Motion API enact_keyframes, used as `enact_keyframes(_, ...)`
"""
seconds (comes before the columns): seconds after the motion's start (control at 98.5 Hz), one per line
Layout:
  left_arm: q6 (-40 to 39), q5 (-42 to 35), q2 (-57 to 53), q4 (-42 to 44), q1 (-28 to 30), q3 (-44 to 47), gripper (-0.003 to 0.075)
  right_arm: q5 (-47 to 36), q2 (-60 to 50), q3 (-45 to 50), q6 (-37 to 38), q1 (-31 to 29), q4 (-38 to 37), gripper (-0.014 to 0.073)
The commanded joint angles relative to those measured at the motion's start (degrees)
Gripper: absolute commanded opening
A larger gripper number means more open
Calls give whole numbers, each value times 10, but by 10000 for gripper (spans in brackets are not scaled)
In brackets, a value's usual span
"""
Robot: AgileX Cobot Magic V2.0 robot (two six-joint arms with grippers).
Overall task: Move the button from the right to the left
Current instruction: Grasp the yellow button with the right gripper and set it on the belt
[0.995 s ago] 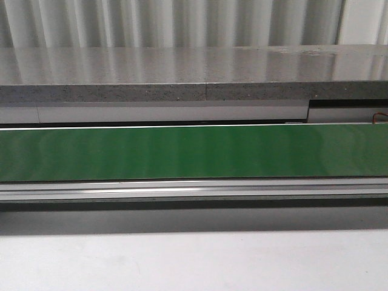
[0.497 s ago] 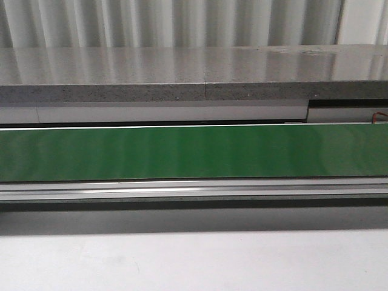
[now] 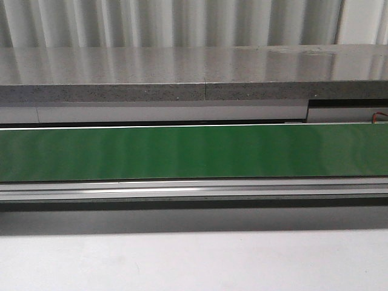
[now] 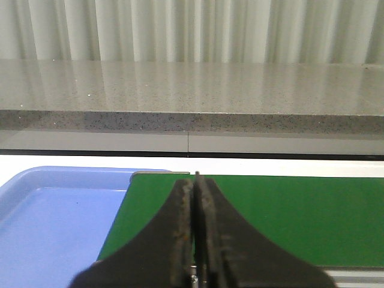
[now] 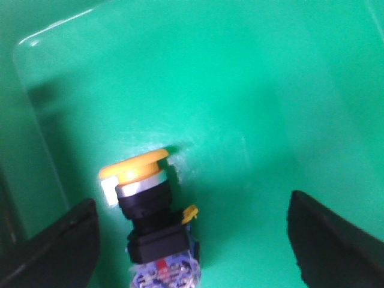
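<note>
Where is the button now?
Only the right wrist view shows the button: it lies inside a green container, between the open right end effector's fingers.

A long green belt [image 3: 194,151] runs the full width of the front view, with a metal rail [image 3: 194,191] along its near edge. Behind it lies a speckled grey stone ledge [image 3: 194,76] below a pale ribbed wall [image 3: 182,23]. A light-blue tray [image 4: 54,222] sits just beside the belt's left end. A green bin [image 5: 252,96] has a glossy floor.
</note>
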Motion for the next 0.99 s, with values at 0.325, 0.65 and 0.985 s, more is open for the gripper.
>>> enact_keyframes(0.325,-6,-46,-21,-4,-4,14,-20,-29,35,-17,-28,5,-10,624)
enact_keyframes(0.65,-6,-46,-21,-4,-4,14,-20,-30,54,-17,-31,18,-11,291)
enact_keyframes(0.985,-6,-46,-21,-4,-4,14,-20,-15,-13,-17,-31,17,-11,220)
